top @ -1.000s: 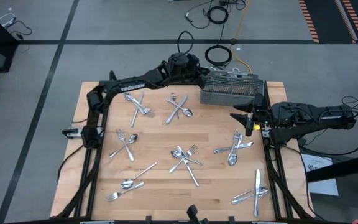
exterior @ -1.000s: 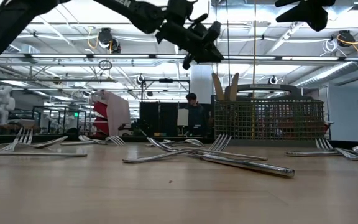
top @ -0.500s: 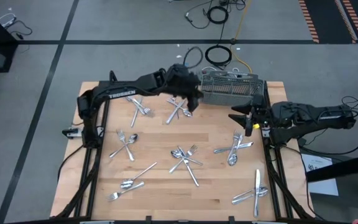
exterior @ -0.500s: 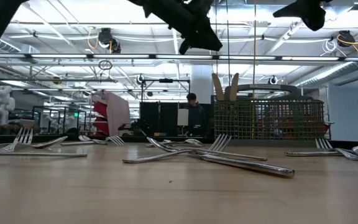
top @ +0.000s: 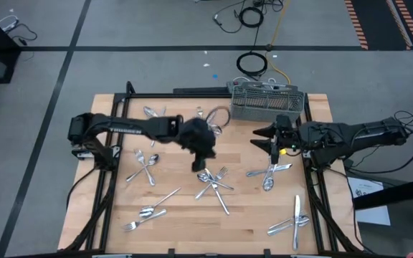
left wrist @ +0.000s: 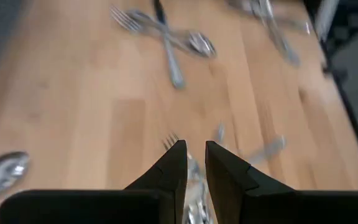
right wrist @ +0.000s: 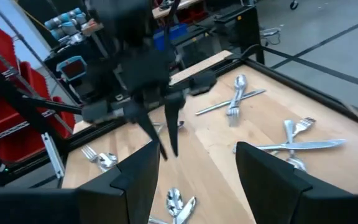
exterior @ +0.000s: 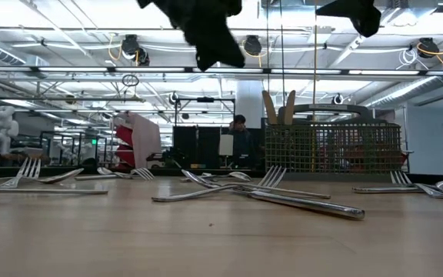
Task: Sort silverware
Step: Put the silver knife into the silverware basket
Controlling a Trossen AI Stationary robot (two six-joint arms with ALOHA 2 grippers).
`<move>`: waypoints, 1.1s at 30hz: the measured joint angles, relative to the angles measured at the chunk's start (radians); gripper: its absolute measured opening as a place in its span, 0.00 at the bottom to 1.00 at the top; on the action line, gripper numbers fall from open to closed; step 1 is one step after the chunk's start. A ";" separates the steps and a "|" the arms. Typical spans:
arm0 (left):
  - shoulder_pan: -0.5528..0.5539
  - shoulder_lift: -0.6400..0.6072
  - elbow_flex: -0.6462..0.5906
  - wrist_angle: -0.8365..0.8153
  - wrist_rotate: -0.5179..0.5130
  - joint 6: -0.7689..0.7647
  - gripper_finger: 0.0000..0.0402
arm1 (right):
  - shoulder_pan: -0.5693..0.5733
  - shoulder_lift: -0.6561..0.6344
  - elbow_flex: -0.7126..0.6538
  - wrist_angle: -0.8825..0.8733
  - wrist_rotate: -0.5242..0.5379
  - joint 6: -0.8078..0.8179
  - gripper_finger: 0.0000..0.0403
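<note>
Shiny silverware lies in crossed heaps flat on the wooden table: one heap in the middle [top: 215, 182], others at the right [top: 271, 170], the left [top: 145, 166], the far left [top: 158, 118] and the near edge [top: 149, 208] [top: 292, 221]. My left gripper [top: 200, 165] [left wrist: 196, 146] hangs above the table's middle just beyond the middle heap, with a narrow gap between its fingers and nothing in it. A fork's tines [left wrist: 169, 140] show below it. My right gripper [top: 262, 136] [right wrist: 196, 146] hovers partly open and empty over the table's right part, facing the left gripper [right wrist: 166, 152].
The grey mesh caddy [top: 267, 100] [exterior: 333, 146] stands at the far right edge with handles sticking up from it. Bare wood lies between the heaps, widest at the near middle [top: 214, 229]. A person [exterior: 239, 123] stands far off in the room.
My left gripper has swung away from the caddy at the far edge, toward the near side, and now hangs over the table's middle. My right gripper has shifted a little toward the table's left. The silverware on the table has stayed put.
</note>
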 joint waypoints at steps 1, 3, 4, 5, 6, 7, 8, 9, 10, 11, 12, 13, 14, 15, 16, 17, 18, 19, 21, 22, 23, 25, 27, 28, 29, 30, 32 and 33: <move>-0.016 -0.008 -0.023 -0.011 -0.004 0.019 0.16 | 0.005 0.012 0.000 0.018 0.000 0.000 0.50; -0.048 -0.016 -0.064 -0.033 -0.029 0.040 0.16 | 0.017 0.034 0.000 0.046 0.000 0.000 0.50; -0.064 -0.017 -0.078 -0.051 -0.044 0.051 0.16 | 0.022 0.044 0.000 0.060 0.000 0.000 0.50; -0.079 -0.017 -0.093 -0.076 -0.059 0.055 0.16 | 0.029 0.056 0.000 0.079 0.000 0.000 0.50; -0.094 -0.017 -0.109 -0.096 -0.073 0.056 0.16 | 0.035 0.066 0.000 0.096 0.000 0.001 0.50; -0.108 -0.017 -0.125 -0.106 -0.081 0.054 0.16 | 0.041 0.075 0.000 0.106 0.000 0.001 0.50; -0.123 -0.017 -0.141 -0.112 -0.089 0.052 0.16 | 0.046 0.085 0.000 0.118 0.000 0.001 0.50; -0.141 -0.017 -0.153 -0.119 -0.100 0.044 0.16 | 0.051 0.095 0.000 0.133 0.000 0.003 0.50; -0.159 -0.017 -0.166 -0.126 -0.110 0.033 0.16 | 0.057 0.105 0.000 0.142 0.000 0.012 0.50; -0.176 -0.017 -0.179 -0.128 -0.114 0.026 0.16 | 0.060 0.114 0.000 0.140 0.000 0.020 0.50; -0.194 -0.017 -0.193 -0.128 -0.120 0.020 0.16 | 0.064 0.124 0.000 0.139 0.000 0.028 0.50; -0.212 -0.017 -0.205 -0.129 -0.130 0.005 0.16 | 0.067 0.135 0.000 0.141 0.000 0.036 0.50; -0.230 -0.017 -0.215 -0.133 -0.145 -0.002 0.16 | 0.071 0.144 0.000 0.140 0.000 0.043 0.50; -0.248 -0.017 -0.224 -0.135 -0.162 -0.013 0.16 | 0.075 0.155 0.000 0.140 0.000 0.045 0.50; -0.266 -0.017 -0.231 -0.133 -0.180 -0.025 0.16 | 0.078 0.168 0.000 0.146 0.000 0.046 0.50; -0.283 -0.017 -0.237 -0.130 -0.197 -0.042 0.16 | 0.082 0.178 0.000 0.153 0.000 0.046 0.50; -0.298 -0.017 -0.242 -0.129 -0.215 -0.059 0.16 | 0.086 0.189 0.000 0.158 0.000 0.046 0.50; -0.313 -0.017 -0.246 -0.128 -0.228 -0.079 0.16 | 0.089 0.201 0.000 0.166 -0.001 0.046 0.50; -0.340 -0.017 -0.254 -0.126 -0.243 -0.119 0.16 | 0.091 0.226 0.000 0.199 -0.005 0.046 0.50; -0.353 -0.017 -0.257 -0.126 -0.250 -0.138 0.16 | 0.091 0.238 0.000 0.207 -0.015 0.046 0.50; -0.366 -0.017 -0.259 -0.127 -0.258 -0.163 0.16 | 0.090 0.251 0.000 0.219 -0.028 0.046 0.50; -0.394 -0.017 -0.262 -0.128 -0.285 -0.214 0.16 | 0.090 0.277 0.000 0.252 -0.045 0.046 0.50; -0.419 -0.022 -0.262 -0.140 -0.323 -0.270 0.16 | 0.090 0.302 0.000 0.280 -0.053 0.046 0.50; -0.427 -0.029 -0.262 -0.148 -0.337 -0.295 0.16 | 0.090 0.314 0.000 0.297 -0.055 0.046 0.50; -0.433 -0.042 -0.263 -0.158 -0.350 -0.317 0.16 | 0.090 0.324 0.000 0.313 -0.065 0.047 0.50; -0.436 -0.060 -0.263 -0.170 -0.371 -0.339 0.16 | 0.090 0.333 0.000 0.325 -0.079 0.047 0.50; -0.430 -0.114 -0.263 -0.204 -0.429 -0.369 0.16 | 0.090 0.347 0.000 0.353 -0.082 0.049 0.50; -0.421 -0.144 -0.263 -0.229 -0.463 -0.384 0.16 | 0.090 0.352 0.000 0.362 -0.083 0.051 0.50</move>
